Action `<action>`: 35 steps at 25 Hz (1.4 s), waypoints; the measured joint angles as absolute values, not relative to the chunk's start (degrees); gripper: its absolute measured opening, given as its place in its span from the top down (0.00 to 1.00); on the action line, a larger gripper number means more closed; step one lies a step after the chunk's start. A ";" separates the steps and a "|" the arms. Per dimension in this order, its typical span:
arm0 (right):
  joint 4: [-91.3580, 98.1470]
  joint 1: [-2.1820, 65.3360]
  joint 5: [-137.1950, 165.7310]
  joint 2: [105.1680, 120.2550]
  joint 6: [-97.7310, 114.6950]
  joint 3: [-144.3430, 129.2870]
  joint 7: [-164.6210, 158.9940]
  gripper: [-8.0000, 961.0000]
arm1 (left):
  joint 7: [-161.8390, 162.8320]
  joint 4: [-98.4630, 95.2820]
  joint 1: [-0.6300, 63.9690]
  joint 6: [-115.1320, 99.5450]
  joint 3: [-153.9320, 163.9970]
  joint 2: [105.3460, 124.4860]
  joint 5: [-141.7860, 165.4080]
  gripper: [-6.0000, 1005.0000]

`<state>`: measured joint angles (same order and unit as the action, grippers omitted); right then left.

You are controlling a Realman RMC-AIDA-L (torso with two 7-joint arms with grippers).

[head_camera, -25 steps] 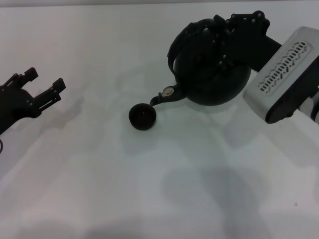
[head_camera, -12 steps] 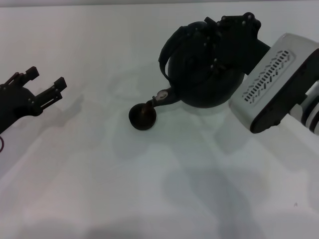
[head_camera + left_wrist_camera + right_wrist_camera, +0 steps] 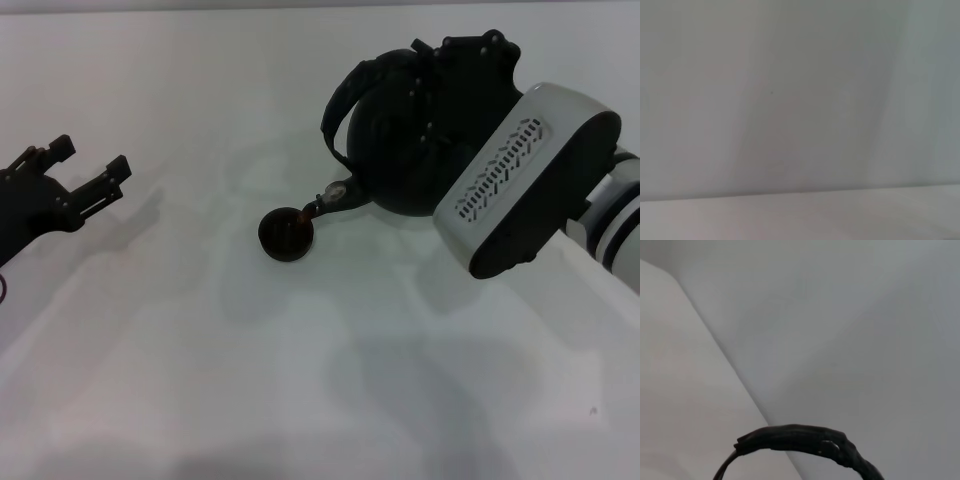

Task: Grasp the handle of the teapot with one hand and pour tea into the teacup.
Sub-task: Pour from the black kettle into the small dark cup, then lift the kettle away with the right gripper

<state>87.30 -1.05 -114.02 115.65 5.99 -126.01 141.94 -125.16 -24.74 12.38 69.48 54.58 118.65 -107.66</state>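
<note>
The black teapot (image 3: 395, 160) hangs tilted toward the left at the back right of the white table (image 3: 300, 380). Its short spout (image 3: 322, 204) points down and reaches the rim of the tiny dark teacup (image 3: 285, 234), which stands on the table. My right gripper (image 3: 455, 75) is shut on the arched black handle (image 3: 342, 100) at the top of the pot. In the right wrist view only a piece of the handle (image 3: 800, 439) shows. My left gripper (image 3: 90, 162) rests open at the far left, well away from the cup.
The white right forearm housing (image 3: 515, 180) hangs low over the table to the right of the teapot. The left wrist view shows only a plain pale surface.
The right arm has rolled and shifted left, tipping the teapot further. The spout has stayed at the rim of the teacup. The left arm has not moved.
</note>
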 joint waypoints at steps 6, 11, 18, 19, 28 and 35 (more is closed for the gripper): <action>87.38 -0.78 -113.93 115.57 6.57 -126.25 141.98 0.88 | -126.36 -23.68 12.92 69.08 54.58 118.71 -107.67 0.12; 87.38 -0.67 -113.90 115.55 6.60 -126.24 142.05 0.88 | -127.14 -22.52 13.55 69.07 54.44 118.76 -107.66 0.12; 87.38 -0.55 -113.90 115.49 6.63 -126.17 142.05 0.88 | -127.26 -22.14 14.16 67.92 54.53 118.66 -107.67 0.12; 87.38 -0.47 -113.90 115.49 6.64 -126.15 142.05 0.88 | -127.26 -22.14 14.17 67.81 54.54 118.66 -107.67 0.12; 87.18 -0.14 -113.90 115.49 6.68 -125.93 142.04 0.88 | -128.11 -22.14 14.41 67.68 54.58 118.70 -107.67 0.12; 86.81 -0.12 -113.91 115.49 6.69 -125.82 142.02 0.88 | -128.14 -22.15 14.99 67.69 54.58 118.65 -107.67 0.13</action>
<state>86.81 -0.12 -113.91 115.49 6.69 -125.82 142.03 -128.14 -22.15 14.99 67.69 54.58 118.65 -107.67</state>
